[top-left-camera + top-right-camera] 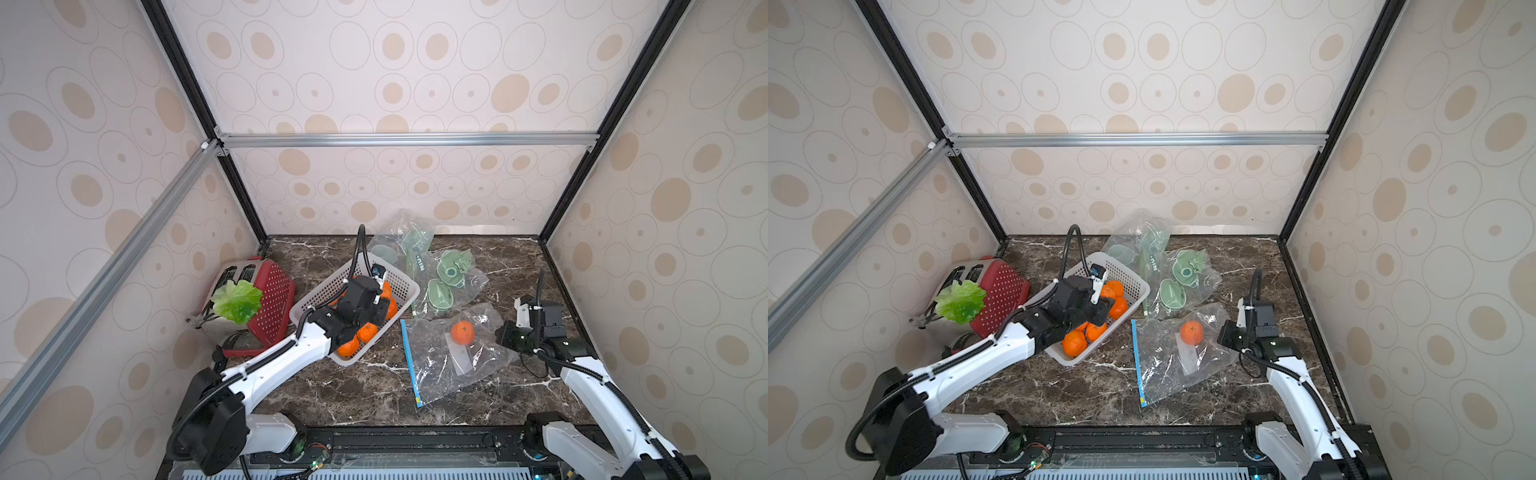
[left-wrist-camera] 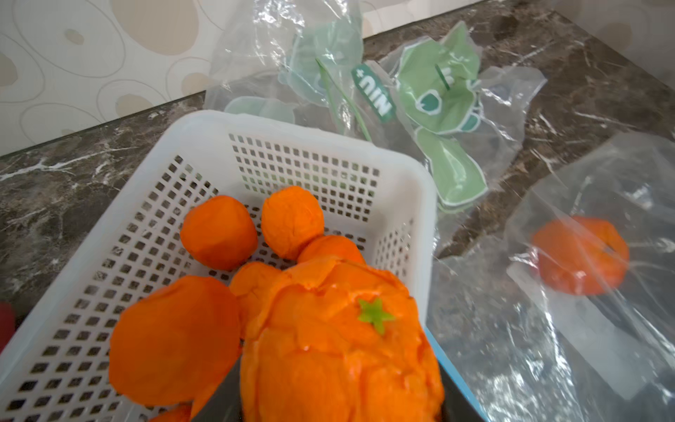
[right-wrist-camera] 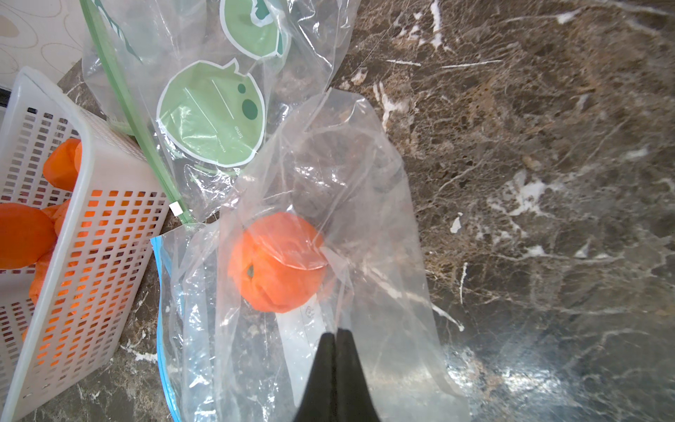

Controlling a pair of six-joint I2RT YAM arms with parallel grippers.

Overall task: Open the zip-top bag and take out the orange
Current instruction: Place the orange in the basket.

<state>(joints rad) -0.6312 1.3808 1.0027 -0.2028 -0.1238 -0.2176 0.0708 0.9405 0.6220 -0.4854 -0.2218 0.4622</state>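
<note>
left jaws grasping loose orange [image 2: 339, 347] above basket [image 2: 204, 122], deposit pending | right jaws shut and empty above zip-top bag [image 3: 347, 164] beside basket | next: release, fetch bagged orange [image 3: 277, 261]

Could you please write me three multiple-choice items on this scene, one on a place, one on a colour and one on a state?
1. The orange nearest the right gripper lies:
A) in a basket
B) on a toaster
C) inside a clear bag

2. That bag's zip strip is:
A) blue
B) green
C) red

3. The right gripper's jaws are:
A) wide open
B) shut
C) out of view

Key:
1 C, the orange shows through the bag in both top views.
2 A, a blue strip runs along the bag's edge.
3 B, the two black fingers meet in the right wrist view.
</note>
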